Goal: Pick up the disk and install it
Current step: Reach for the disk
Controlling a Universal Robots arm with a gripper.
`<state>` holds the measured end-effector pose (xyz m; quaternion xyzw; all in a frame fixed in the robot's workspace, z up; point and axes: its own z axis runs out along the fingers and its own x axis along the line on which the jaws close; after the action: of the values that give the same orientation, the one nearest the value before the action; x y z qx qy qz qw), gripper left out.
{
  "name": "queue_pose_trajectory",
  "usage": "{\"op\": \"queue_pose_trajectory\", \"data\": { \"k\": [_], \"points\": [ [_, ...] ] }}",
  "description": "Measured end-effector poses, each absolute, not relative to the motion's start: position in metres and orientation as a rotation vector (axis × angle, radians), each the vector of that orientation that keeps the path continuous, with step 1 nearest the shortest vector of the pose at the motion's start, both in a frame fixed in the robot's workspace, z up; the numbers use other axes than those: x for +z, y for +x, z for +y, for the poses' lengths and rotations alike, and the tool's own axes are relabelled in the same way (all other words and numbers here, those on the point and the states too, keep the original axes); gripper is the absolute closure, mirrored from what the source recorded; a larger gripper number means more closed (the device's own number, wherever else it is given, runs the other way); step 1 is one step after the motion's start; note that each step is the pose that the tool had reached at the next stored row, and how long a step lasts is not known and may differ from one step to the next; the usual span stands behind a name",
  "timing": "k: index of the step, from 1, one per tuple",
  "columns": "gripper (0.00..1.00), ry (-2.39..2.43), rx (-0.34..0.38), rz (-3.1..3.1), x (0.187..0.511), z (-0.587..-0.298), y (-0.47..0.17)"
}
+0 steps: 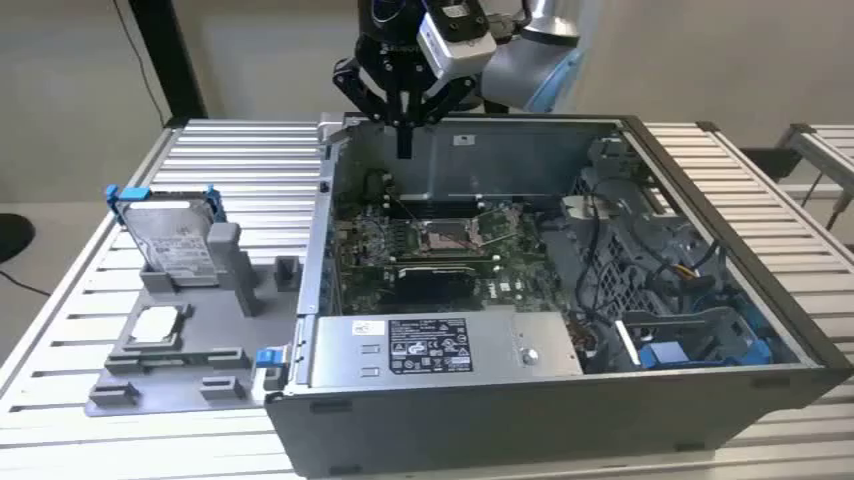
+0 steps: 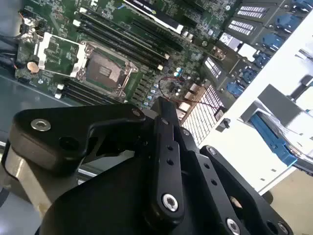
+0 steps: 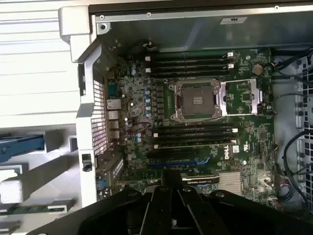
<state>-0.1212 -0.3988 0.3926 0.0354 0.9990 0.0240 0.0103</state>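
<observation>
A table of ribbed, pale aluminium slats [image 1: 227,160] fills the exterior view. On it lies an open grey sheet-metal computer case [image 1: 561,420], taking up the centre and the exterior view's right. Inside lies a green circuit motherboard [image 1: 441,240]. Below it in the frame sits a long grey metal box with black-and-white stickers [image 1: 441,345]. A flat matte grey fixture plate with raised blocks [image 1: 160,390] lies on the table at the exterior view's lower left, just beside the case.

The disk [image 1: 180,240], a flat silver-grey metal rectangle with a white label and a blue plastic frame, stands upright in a grey holder on that plate. It is outside the case and well apart from the gripper. Nearer the lower edge of the frame, a small square silver processor chip [image 1: 156,322] rests flat in a grey seat.

The black gripper [image 1: 403,140] hangs at the top centre of the exterior view, above the case's far wall. Its fingers are pressed together with nothing between them.

Both wrist views look past the black linked fingers [image 3: 171,196] [image 2: 166,147] onto the motherboard [image 3: 137,112] [image 2: 205,19]. They show long black memory slots, a square metal-framed processor socket [image 3: 196,100] [image 2: 105,68] and a round coin cell [image 3: 257,69] [image 2: 33,67].
</observation>
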Motion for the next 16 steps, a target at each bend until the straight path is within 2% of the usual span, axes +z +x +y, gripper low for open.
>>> {"op": "queue_pose_trajectory", "data": {
  "k": [16],
  "points": [
    [1.00,0.110,0.075,3.118,0.3926,-0.3930,-0.1233]
  ]
}}
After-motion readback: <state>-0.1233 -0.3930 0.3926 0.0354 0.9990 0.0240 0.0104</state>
